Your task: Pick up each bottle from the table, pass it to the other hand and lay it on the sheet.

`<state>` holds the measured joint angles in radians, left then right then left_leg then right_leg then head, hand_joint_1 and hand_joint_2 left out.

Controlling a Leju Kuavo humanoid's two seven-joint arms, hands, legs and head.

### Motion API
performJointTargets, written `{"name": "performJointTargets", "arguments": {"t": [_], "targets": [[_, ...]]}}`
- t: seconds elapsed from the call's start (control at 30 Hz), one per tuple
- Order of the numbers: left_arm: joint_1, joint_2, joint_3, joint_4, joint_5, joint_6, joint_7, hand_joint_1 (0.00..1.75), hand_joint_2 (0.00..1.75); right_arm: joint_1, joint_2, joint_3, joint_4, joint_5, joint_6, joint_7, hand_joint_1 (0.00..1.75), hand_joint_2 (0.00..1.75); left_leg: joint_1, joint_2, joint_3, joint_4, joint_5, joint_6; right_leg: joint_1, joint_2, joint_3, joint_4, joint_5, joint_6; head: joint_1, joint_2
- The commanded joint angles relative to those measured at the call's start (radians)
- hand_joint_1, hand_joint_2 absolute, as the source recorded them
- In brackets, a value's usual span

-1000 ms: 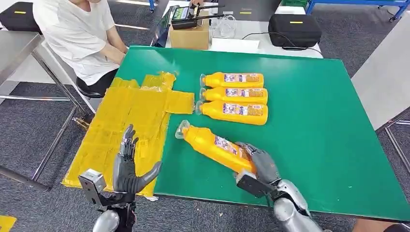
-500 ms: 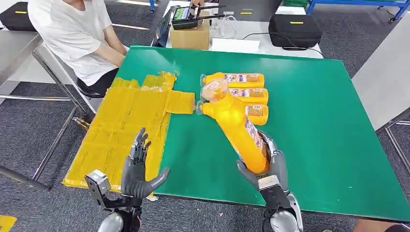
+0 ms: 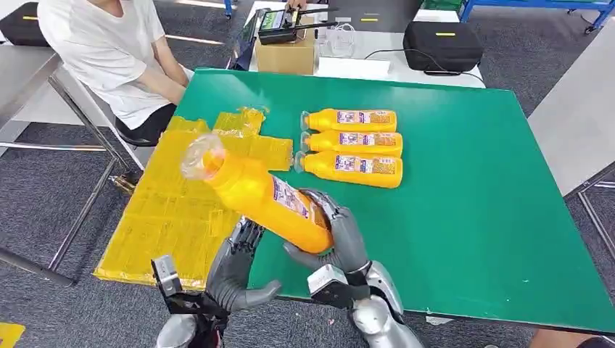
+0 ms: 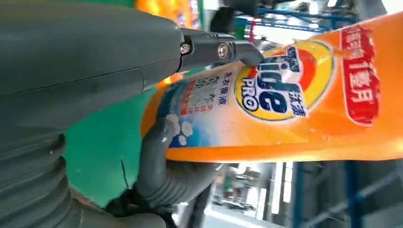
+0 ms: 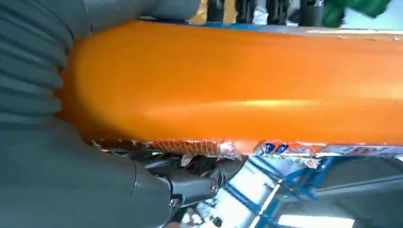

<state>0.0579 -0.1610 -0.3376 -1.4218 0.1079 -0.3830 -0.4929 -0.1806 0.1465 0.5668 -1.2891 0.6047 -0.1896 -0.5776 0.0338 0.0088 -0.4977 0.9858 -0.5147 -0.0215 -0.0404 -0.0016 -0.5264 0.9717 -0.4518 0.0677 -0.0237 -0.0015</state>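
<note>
Gripping bottle point(image 3: 265, 199) by its base in right hand point(image 3: 339, 239), cap tilting left toward sheet point(image 3: 174, 203); left hand point(image 3: 236, 268) waiting beneath, fingers point(image 3: 246, 235) spread, holding nothing.

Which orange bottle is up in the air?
The orange plastic bottle gripped by the right hand, tilted over the table's front edge. The three other bottles lie flat in a row.

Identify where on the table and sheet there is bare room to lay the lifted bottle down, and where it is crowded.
Free: the yellow sheet, bare left of the held bottle, and the green table right of the three lying bottles. Crowded: the near edge, where the right hand and left hand meet.
</note>
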Motion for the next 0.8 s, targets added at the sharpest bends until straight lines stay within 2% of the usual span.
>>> {"name": "performJointTargets", "arguments": {"t": [0.03, 0.17, 0.2, 0.3, 0.37, 0.63, 0.8], "targets": [[-0.092, 0.018, -0.021, 0.082, 0.052, -0.051, 0.038, 0.00, 1.75, -0.098, -0.003, 0.197, 0.121, 0.067, -0.039, -0.043, 1.75, 1.75, 0.000, 0.000, 0.003, -0.002, 0.000, 0.002, 0.001, 0.000, 0.003, -0.002, 0.000, -0.003, 0.000, 0.000], [-0.092, 0.018, -0.021, 0.082, 0.052, -0.051, 0.038, 0.00, 1.75, -0.098, -0.003, 0.197, 0.121, 0.067, -0.039, -0.043, 1.75, 1.75, 0.000, -0.001, 0.002, -0.002, 0.000, 0.002, 0.001, 0.000, 0.002, -0.002, 0.000, -0.003, 0.000, 0.000], [-0.092, 0.015, -0.018, 0.083, 0.067, -0.053, 0.051, 0.00, 1.75, -0.111, -0.012, 0.229, 0.131, 0.110, -0.056, -0.035, 1.75, 1.75, 0.000, -0.001, 0.004, -0.003, 0.000, 0.002, 0.001, 0.000, 0.004, -0.003, 0.000, -0.005, 0.000, 0.000], [-0.102, 0.005, -0.006, 0.070, 0.095, -0.037, 0.054, 0.00, 1.75, -0.094, -0.003, 0.245, 0.149, 0.010, 0.015, -0.062, 1.75, 1.75, 0.000, 0.000, 0.004, -0.003, 0.000, 0.003, 0.001, 0.000, 0.003, -0.003, 0.000, -0.004, 0.000, 0.000], [-0.098, -0.009, 0.019, 0.045, 0.154, -0.024, 0.073, 0.00, 1.75, -0.090, -0.010, 0.273, 0.171, 0.074, -0.061, -0.043, 1.75, 1.75, 0.001, -0.001, 0.004, -0.003, 0.000, 0.003, 0.002, 0.000, 0.004, -0.004, 0.000, -0.005, 0.000, 0.000], [-0.102, -0.070, 0.119, -0.027, 0.358, 0.078, 0.110, 0.00, 1.75, -0.035, -0.009, 0.299, 0.183, -0.025, -0.032, -0.072, 1.75, 1.75, 0.001, -0.002, 0.002, -0.001, 0.000, 0.002, 0.001, -0.002, 0.002, -0.002, 0.000, -0.003, 0.000, 0.000], [-0.091, -0.085, 0.154, -0.080, 0.466, 0.054, 0.103, 0.00, 1.75, -0.011, -0.031, 0.312, 0.157, -0.039, -0.007, -0.041, 1.75, 1.75, 0.001, -0.004, 0.003, -0.003, 0.000, 0.003, 0.002, -0.004, 0.004, -0.004, -0.001, -0.005, 0.000, 0.000]]}}
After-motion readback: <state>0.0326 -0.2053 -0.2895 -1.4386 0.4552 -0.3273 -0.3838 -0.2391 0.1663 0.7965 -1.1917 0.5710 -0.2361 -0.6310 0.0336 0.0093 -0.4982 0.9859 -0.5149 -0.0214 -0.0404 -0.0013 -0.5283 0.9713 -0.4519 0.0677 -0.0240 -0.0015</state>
